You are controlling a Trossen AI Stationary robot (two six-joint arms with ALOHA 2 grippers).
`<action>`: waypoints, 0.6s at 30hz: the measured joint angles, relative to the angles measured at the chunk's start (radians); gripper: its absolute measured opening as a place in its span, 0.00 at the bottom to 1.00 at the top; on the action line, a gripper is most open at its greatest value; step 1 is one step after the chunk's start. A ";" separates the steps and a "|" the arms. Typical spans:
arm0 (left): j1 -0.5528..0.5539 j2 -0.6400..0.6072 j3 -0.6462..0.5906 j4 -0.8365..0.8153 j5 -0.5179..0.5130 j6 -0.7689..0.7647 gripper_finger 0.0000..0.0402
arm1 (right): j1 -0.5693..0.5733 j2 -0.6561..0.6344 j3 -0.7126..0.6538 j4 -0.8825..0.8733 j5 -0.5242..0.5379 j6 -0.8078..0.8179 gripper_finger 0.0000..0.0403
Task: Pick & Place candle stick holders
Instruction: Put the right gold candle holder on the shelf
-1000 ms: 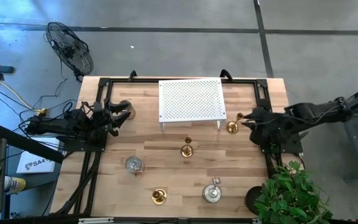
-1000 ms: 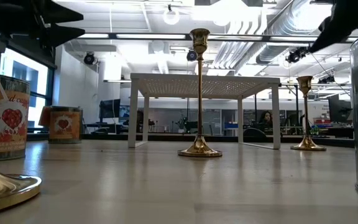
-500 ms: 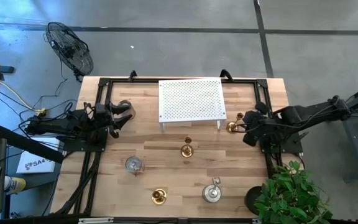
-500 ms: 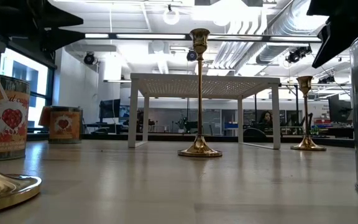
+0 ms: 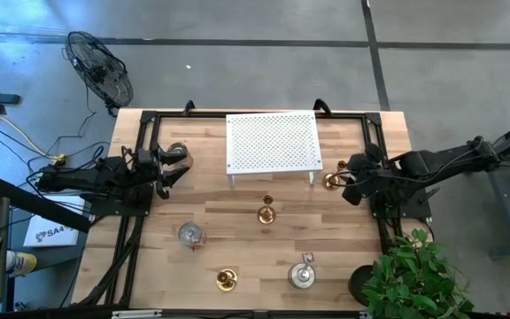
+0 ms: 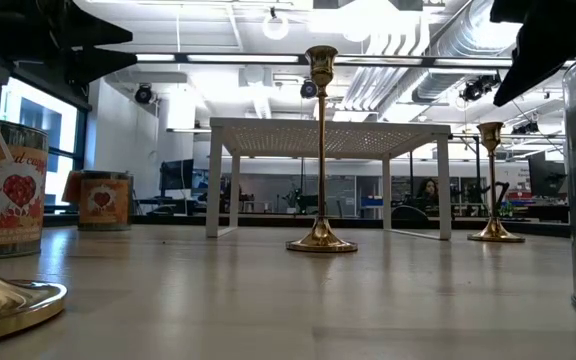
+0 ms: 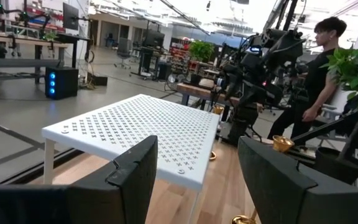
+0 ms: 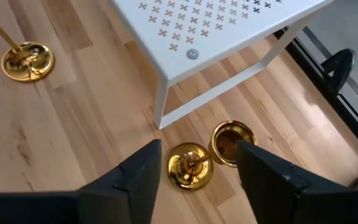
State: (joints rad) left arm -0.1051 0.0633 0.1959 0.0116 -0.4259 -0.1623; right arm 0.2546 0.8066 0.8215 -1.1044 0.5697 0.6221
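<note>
The task looks barely begun: the white rack (image 5: pixel 274 141) at the back of the table (image 5: pixel 237 230) has nothing on top, and every holder that shows stands on the wood. The pictures do not say where the holders are meant to go. Three gold candlesticks are upright: one just off the rack's right front leg (image 5: pixel 330 181), one in the middle (image 5: pixel 266 213) and one near the front edge (image 5: pixel 227 280). Three tin cans show as well: one at front left (image 5: pixel 190 234), one at front right (image 5: pixel 302 275), and one at the left edge (image 5: pixel 177 151) just ahead of the left gripper (image 5: pixel 168 168). The right gripper (image 8: pixel 194 163) is the one at work. It hangs above the candlestick by the rack leg, and its wrist view looks down on that candlestick's base between its two fingers, which are spread and touch nothing; a small gold cup-shaped piece (image 8: pixel 232 141) shows just beside that base, though what it is cannot be told. So the grasp is judged not yet made: the gripper has to come down around the stem and close. The left gripper waits at the table's left edge, its fingers spread and holding nothing, facing the rack. All three holders are left to move.
</note>
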 joint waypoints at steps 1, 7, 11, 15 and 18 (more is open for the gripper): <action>0.000 0.000 0.000 0.000 0.000 0.000 0.55 | 0.000 0.000 0.000 -0.007 0.000 0.005 0.54; 0.000 0.000 0.000 0.000 0.011 0.000 0.55 | 0.000 0.000 0.000 -0.021 0.012 0.002 0.61; 0.000 0.000 0.000 0.000 0.016 0.000 0.55 | -0.031 0.000 0.000 -0.043 -0.022 -0.011 0.64; 0.000 0.000 0.000 0.000 0.016 0.000 0.55 | -0.097 0.000 0.000 -0.039 -0.036 -0.065 0.64; 0.000 0.000 0.000 0.000 0.016 0.000 0.55 | -0.144 0.000 0.000 -0.026 -0.059 -0.105 0.64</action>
State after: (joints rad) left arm -0.1051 0.0634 0.1959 0.0116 -0.4103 -0.1623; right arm 0.1102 0.8066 0.8215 -1.1301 0.5107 0.5172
